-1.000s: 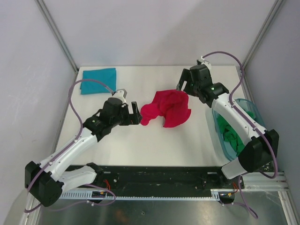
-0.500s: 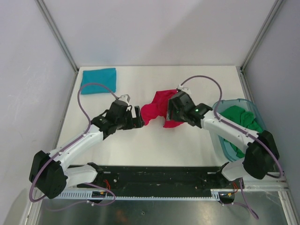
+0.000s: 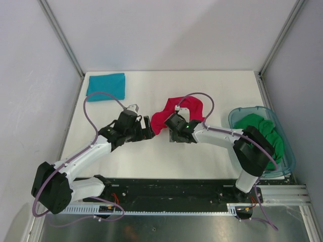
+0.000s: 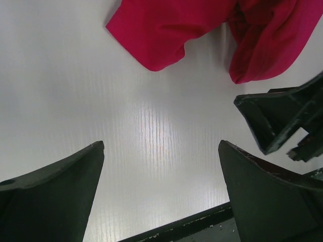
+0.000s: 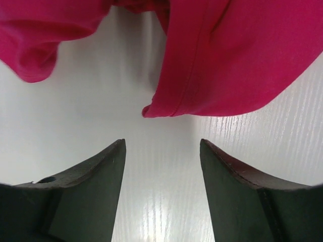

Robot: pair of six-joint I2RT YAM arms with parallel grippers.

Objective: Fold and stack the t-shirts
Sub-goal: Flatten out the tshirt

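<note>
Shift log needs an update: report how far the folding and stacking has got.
Done: the teal shirt lies folded at the far-left corner. In hand: the red shirt sits crumpled mid-table, the left gripper and right gripper open beside it, neither gripping. Remaining: folding the red shirt, the green shirt bundled in the tub, and any stacking.

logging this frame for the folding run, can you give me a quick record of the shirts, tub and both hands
red shirt: crumpled, unfolded, mid-table
teal shirt: folded flat, far left corner of the table
green shirt: bunched inside the tub
tub: right edge of the table
left hand: open, empty, just left of the red shirt
right hand: open, empty, red shirt's hem just ahead of its fingertips
stack: not started
</note>
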